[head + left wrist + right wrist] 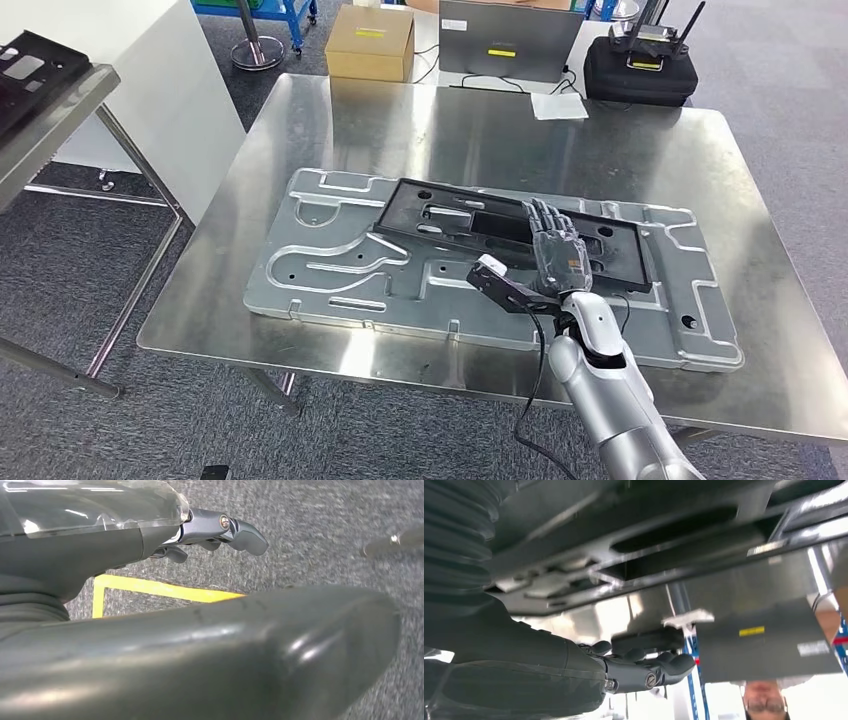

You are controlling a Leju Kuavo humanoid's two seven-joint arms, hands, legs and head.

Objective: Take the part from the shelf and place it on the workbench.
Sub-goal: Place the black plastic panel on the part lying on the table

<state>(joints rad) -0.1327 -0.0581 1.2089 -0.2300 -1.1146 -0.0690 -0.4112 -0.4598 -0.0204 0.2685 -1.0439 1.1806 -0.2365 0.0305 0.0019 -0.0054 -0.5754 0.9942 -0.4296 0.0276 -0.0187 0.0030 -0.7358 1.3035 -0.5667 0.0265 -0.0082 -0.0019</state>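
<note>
The desk [640, 160] was brushed metal with a dull shine. The large plate [330, 260] on it looked like smooth pressed metal, and the frame [440, 225] was matt black plastic. The floor [60, 290] was rough grey carpet. The box [370, 40] was brown cardboard.

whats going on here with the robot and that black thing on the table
The robot's right hand moves, fingers stretched, above a black part lying on a silver stamped panel on the steel workbench. The part looks already set down there. The left hand hangs low over grey carpet, holding nothing. A shelf stands off to the left.
</note>
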